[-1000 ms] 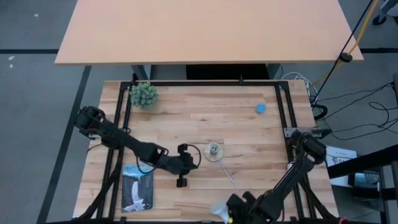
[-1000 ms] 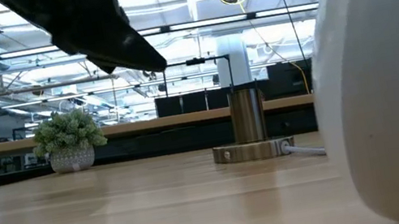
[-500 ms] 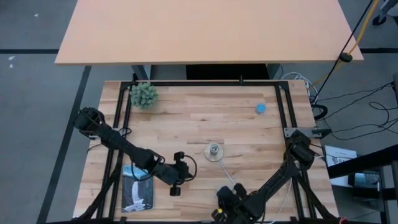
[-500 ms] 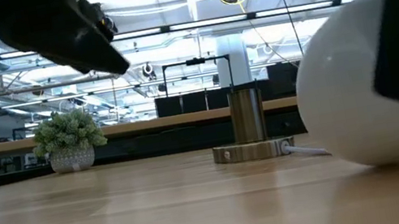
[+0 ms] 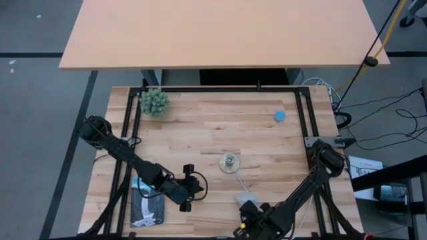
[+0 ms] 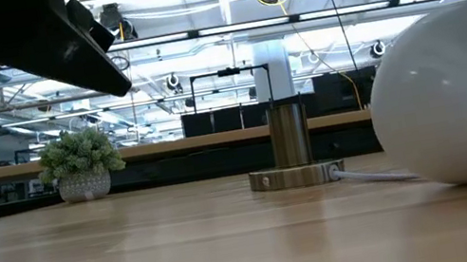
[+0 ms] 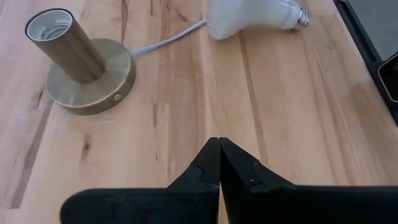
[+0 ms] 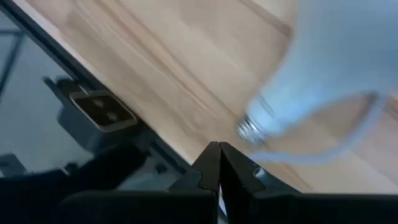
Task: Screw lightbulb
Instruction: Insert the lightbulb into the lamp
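The white lightbulb [image 5: 243, 199] lies on its side on the table near the near edge. Its dome points toward the socket and its screw end [image 7: 303, 16] toward the near edge. It also shows in the low view [image 6: 459, 96] and, blurred, in the right wrist view [image 8: 336, 74]. The brass socket [image 5: 229, 162] stands upright on its round base [image 7: 93, 81], its white cord running toward the bulb. My right gripper [image 5: 248, 213] is shut, above the table near the bulb's screw end [image 8: 250, 129]. My left gripper [image 7: 219, 144] is shut and empty, left of the bulb and nearer than the socket. My right gripper's shut fingertips are near the bulb's screw end [image 8: 250, 129], several centimetres above the table near its near edge. They do not touch it. The bulb lies on the table on its dome and body.
A small potted plant [image 5: 154, 101] stands at the far left and a blue cap [image 5: 279, 116] lies at the far right. A printed card [image 5: 147, 205] lies under my left arm. Black frame rails [image 5: 133, 127] run along the table's sides.
The bulb has moved from the very near edge a little toward the socket and lies beside the cord. My right gripper has stayed close to it. My left gripper has drawn back from the socket toward the near left.
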`<state>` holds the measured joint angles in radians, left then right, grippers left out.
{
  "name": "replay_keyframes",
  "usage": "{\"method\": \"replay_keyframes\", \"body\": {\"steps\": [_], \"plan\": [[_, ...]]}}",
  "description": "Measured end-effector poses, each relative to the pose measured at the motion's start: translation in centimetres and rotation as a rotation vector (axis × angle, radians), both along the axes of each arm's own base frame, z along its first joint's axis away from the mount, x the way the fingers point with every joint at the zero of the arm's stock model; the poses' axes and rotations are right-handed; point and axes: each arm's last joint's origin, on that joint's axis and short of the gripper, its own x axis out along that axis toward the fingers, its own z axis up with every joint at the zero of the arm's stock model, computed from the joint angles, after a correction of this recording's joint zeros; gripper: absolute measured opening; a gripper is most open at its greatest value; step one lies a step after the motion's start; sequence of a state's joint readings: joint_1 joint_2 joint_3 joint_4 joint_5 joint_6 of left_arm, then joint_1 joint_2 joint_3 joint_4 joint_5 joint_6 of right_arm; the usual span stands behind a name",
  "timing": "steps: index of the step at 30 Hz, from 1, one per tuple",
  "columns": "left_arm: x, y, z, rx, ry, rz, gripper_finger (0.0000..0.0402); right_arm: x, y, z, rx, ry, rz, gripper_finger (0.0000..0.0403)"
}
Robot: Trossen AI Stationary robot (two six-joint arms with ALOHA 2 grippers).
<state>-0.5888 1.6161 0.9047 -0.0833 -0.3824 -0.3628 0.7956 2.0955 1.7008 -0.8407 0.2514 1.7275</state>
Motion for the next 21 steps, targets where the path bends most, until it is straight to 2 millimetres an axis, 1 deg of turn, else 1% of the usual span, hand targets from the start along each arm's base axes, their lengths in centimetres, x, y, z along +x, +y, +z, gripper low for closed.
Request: {"method": "replay_keyframes", "body": {"steps": [3, 5, 8, 10, 15, 18, 21], "plan": [[0.0, 0.0, 0.0, 0.000, 0.000, 0.001, 0.0002, -0.5, -0.4, 0.6, 0.016, 0.065, 0.008, 0.0000], [0.0, 0.0, 0.0, -0.002, 0.000, 0.002, 0.0002, -0.8, -0.7, 0.8, 0.011, 0.093, -0.018, 0.0000], [0.0, 0.0, 0.0, -0.002, 0.000, 0.002, 0.0002, -0.8, -0.9, 0.8, 0.008, 0.102, -0.044, 0.0003], [0.0, 0.0, 0.0, -0.002, 0.000, 0.002, 0.0002, -0.8, -0.9, 0.8, 0.008, 0.102, -0.047, 0.0012], [0.0, 0.0, 0.0, -0.002, -0.001, 0.001, 0.0002, -0.3, -1.5, 0.8, 0.013, 0.104, -0.082, 0.0056], [0.0, 0.0, 0.0, -0.002, 0.000, 0.001, 0.0002, 0.2, -2.0, 0.7, 0.005, 0.093, -0.131, 0.0090], [0.0, 0.0, 0.0, -0.002, 0.000, 0.001, 0.0002, 0.6, -2.5, 0.2, -0.013, 0.106, -0.175, 0.0128]]}}
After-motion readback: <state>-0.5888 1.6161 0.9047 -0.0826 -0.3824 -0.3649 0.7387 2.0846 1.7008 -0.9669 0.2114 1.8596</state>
